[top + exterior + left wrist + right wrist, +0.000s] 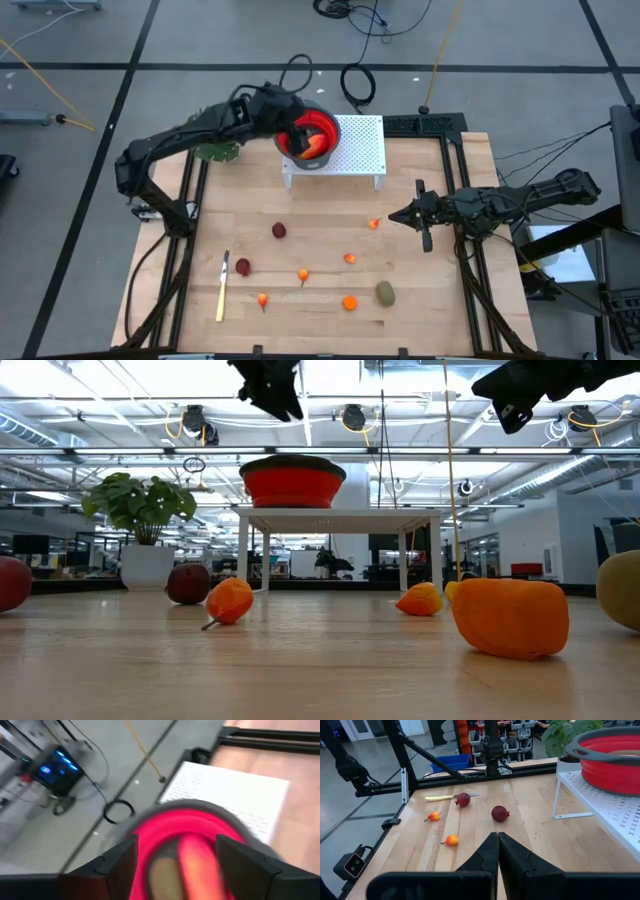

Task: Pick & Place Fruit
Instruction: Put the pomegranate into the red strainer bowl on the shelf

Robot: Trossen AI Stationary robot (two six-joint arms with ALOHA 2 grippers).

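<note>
A red bowl (318, 130) stands on a white perforated stand (360, 150) at the table's far side. In it lie an elongated red-orange fruit (196, 865) and an olive-brown one (162, 879). My left gripper (175, 845) hovers open just above the bowl, holding nothing. Two dark red balls (279, 230) (242, 267), an olive-brown oval (385, 293) and several small orange pieces, one of them (350, 302), rest on the wooden table. My right gripper (497, 837) is shut and empty above the table's right side.
A pale-yellow knife (222, 286) lies near the front left. A green leafy plant (215, 150) stands at the far left beside the stand. Black frame rails (455, 200) run along the table's left and right sides. Bare wood lies between the stand and the fruit.
</note>
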